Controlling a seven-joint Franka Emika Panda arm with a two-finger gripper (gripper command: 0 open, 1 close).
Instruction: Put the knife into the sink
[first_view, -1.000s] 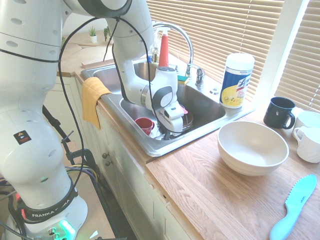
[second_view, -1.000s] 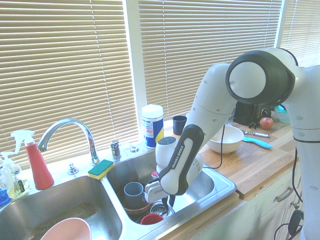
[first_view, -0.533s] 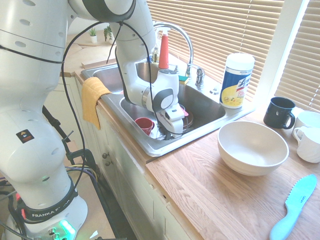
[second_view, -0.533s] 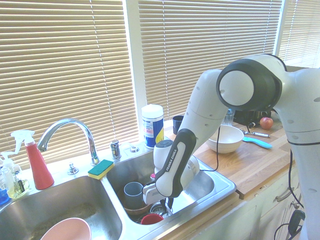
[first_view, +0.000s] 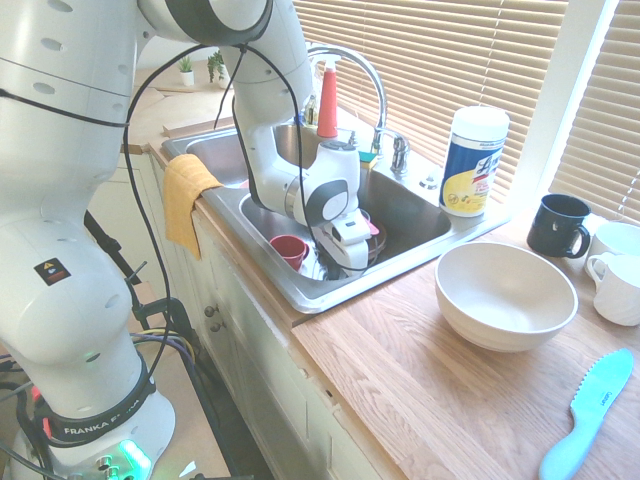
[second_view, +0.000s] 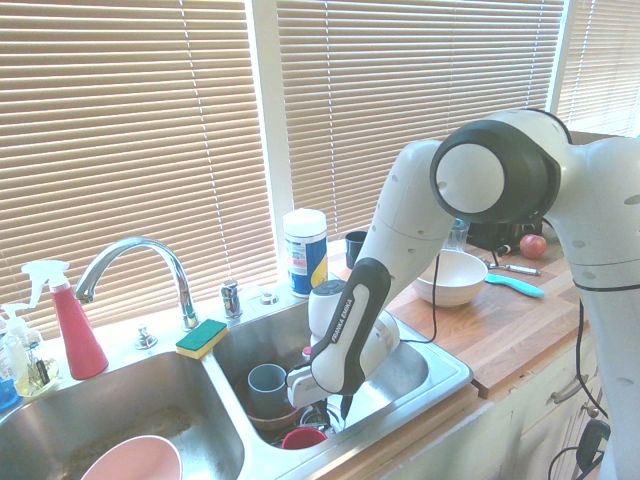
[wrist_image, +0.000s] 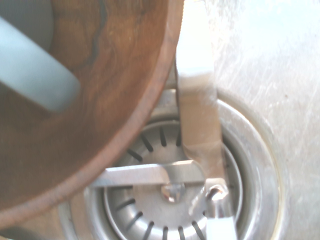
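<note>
My gripper (first_view: 338, 262) (second_view: 335, 410) reaches low into the right basin of the steel sink (first_view: 312, 296) (second_view: 441, 375), just above the dishes piled there. Its fingers are lost among those dishes. In the wrist view the knife (wrist_image: 197, 115), a slim strip that is pale at one end and shiny along the rest, lies across the drain strainer (wrist_image: 150, 220). It sits beside a brown wooden bowl (wrist_image: 100, 75). I cannot tell whether the knife is gripped or lying free. A second flat metal piece (wrist_image: 145, 175) crosses it over the drain.
A red cup (first_view: 290, 248) and a grey cup (second_view: 267, 385) stand in the same basin. The curved faucet (first_view: 365, 75) rises behind. On the wooden counter are a white bowl (first_view: 500, 295), a teal serrated knife (first_view: 590, 410), a wipes canister (first_view: 473, 160) and a black mug (first_view: 558, 225).
The arm's elbow has swung towards the sink and the wrist has sunk slightly deeper into the right basin. Over the last half second it has hardly moved.
</note>
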